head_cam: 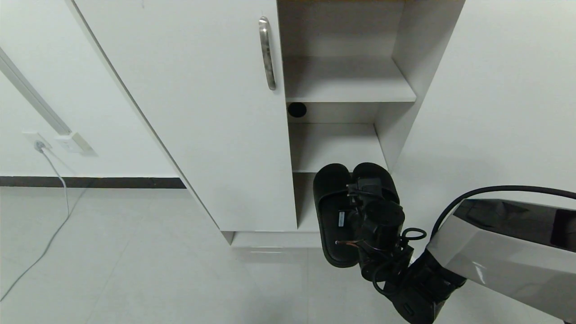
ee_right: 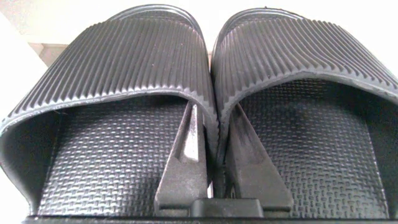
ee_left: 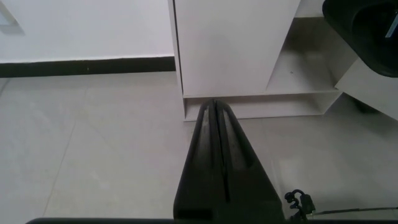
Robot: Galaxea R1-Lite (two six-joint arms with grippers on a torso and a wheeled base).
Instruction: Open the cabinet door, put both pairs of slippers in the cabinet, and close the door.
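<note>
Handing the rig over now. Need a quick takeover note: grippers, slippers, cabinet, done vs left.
Right gripper: shut on the black slippers, one finger inside each, held in front of the lower shelf.
Left gripper: shut, holding nothing, well above the floor, back from the cabinet.
Done: cabinet open, one pair picked up.
Left: shelve this pair, store the other pair, close the door.
</note>
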